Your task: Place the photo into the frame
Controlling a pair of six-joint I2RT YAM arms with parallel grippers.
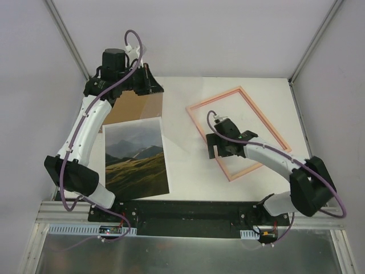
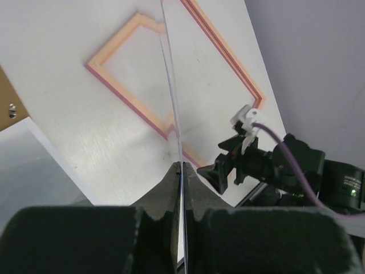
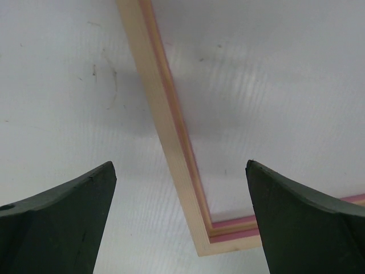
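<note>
The white table (image 1: pixel 182 171) fills the space between grey walls; on its right half lies the large salmon-pink wooden picture frame (image 3: pixel 165 114), flat and turned askew, its far corner near the table's far edge and its right corner close to the right wall. On the left half lies the glossy rectangular photo of green-brown hills under grey sky (image 1: pixel 137 160), picture side up, its near edge just beside the black base rail; a bare strip of table separates it from the frame. Beyond the photo's far edge lies the plain brown cardboard board (image 1: pixel 128 105). The thin clear sheet (image 1: pixel 153 107) stands over the board's right end, seen edge-on from the left wrist. The left gripper (image 2: pixel 181 171) is clamped tight on that sheet's edge, at the far left, beyond the photo and not touching it. The right gripper (image 3: pixel 179 164) has its jaws spread wide and grips nothing; it is over the frame's left rail near its near corner, well right of the photo; whether it touches the wood I cannot tell.
</note>
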